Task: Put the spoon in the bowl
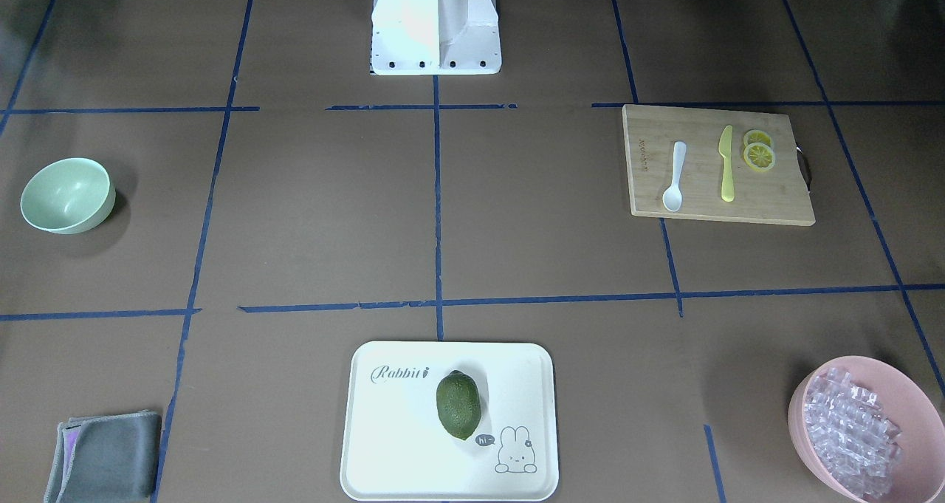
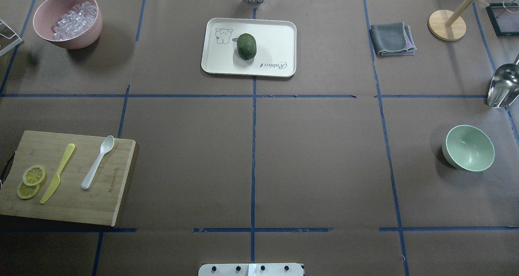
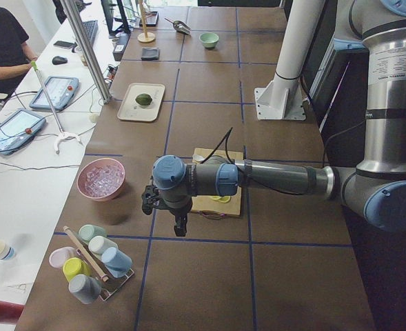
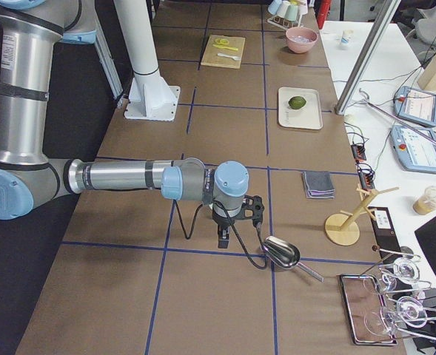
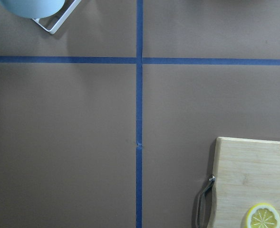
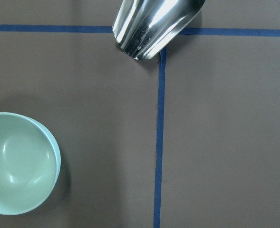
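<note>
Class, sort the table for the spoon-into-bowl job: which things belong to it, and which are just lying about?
Belong to the job:
spoon
mint-green bowl

Just lying about:
yellow knife
lemon slices
cutting board
pink bowl of ice cubes
tray
green fruit
grey cloth
metal scoop

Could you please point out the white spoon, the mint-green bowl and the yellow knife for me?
white spoon (image 2: 96, 164), overhead exterior view, mid-handle.
mint-green bowl (image 2: 470, 147), overhead exterior view, inner floor.
yellow knife (image 2: 57, 173), overhead exterior view, its middle.

White spoon (image 2: 97, 162) — far from mint bowl (image 2: 469, 147)
</note>
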{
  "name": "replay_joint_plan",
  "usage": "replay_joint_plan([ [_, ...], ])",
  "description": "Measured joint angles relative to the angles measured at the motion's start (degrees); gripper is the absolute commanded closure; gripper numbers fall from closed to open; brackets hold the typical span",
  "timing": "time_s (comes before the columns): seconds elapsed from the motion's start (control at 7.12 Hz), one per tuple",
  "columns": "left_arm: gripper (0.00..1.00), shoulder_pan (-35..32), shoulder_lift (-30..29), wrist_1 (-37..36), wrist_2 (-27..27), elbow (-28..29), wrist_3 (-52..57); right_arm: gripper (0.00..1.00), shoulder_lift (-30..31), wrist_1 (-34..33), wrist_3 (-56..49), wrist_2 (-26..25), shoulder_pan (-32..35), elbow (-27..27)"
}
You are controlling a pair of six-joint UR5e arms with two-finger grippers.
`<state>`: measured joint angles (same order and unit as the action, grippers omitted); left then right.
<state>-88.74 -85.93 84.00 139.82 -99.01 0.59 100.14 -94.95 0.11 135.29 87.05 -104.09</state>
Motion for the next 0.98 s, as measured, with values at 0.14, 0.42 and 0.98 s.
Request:
replay_joint_plan([
  [0.14,0.0,0.02,0.13,0.22,1.16,-0.39,0.0,0.0,-0.17,0.82,0.04,0.36,-0.21,-0.08],
  [0.42,0.0,0.14,0.15,0.99,2.01,-0.85,-0.33,0.03,-0.26,5.16,3.59,1.09,-3.11,0.13],
  [0.98,0.0,0.23,0.1,1.25,2.27,-1.08,-0.5,0.05,-0.32,26.25,26.95,-2.38,-17.15,4.07],
])
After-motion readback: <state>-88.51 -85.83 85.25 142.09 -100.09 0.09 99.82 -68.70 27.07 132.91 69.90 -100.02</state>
